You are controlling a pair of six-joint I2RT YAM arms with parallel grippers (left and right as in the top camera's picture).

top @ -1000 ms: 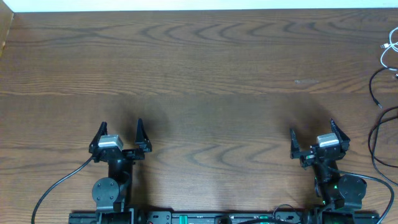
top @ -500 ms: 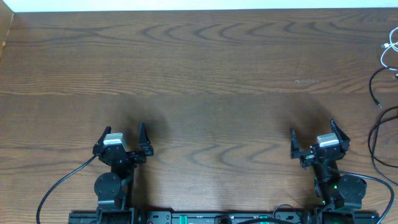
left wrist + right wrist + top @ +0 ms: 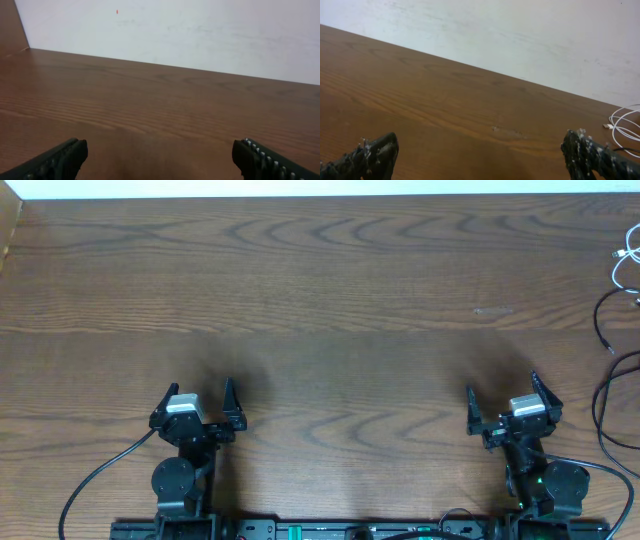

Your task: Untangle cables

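both tools are wide open and hold nothing: the left tool (image 3: 195,395) and the right tool (image 3: 502,388) hover low over the near part of the table (image 3: 330,300), well apart from each other. the cables (image 3: 599,320) lie at the far right side of the table, black loops with a white cable (image 3: 609,126) behind them, and they run out of the overhead view, so how they cross or knot cannot be told. that is probably the main hazard: a reach planned on what shows could close on 2 strands at once and pull the snarl tighter. the right tool is the nearer one, yet it would have to swing well to its right, and a sideways sweep with open jaws could shove the thin cords further right, maybe off the table. the left tool is far away, so a 1-sided pull may only drag the whole bundle along. a thin cord might also slip from the jaws.
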